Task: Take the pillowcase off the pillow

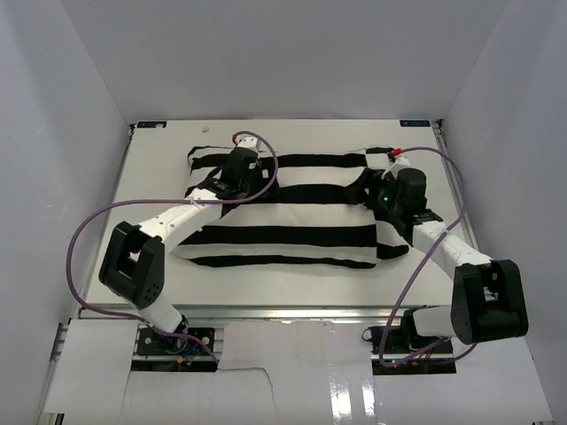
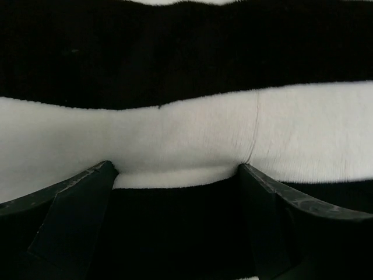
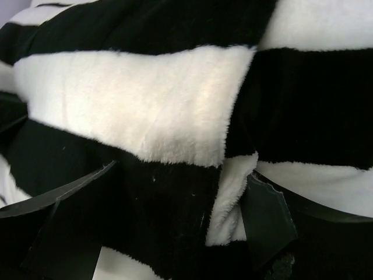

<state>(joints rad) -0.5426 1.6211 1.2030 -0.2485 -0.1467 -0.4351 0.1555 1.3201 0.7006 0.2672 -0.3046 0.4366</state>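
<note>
Near edge: both arm bases, with purple cables (image 1: 78, 243) looping up either side. The white desk (image 1: 292, 282) is boxed in by white walls (image 1: 53, 106).

Mid-desk: striped pillowcase (image 1: 292, 235), black and white, with its long side running across. The pillow is inside it; its own fabric is not visible.

Left end effector (image 2: 175, 168): fingers spread, tips at a white stripe toward the far left, nothing pinched.

Right end effector (image 3: 180, 172): fingers spread over a plush fold near the right edge.

The right wrist partly blocks the overhead view of the pillowcase's far right corner.
</note>
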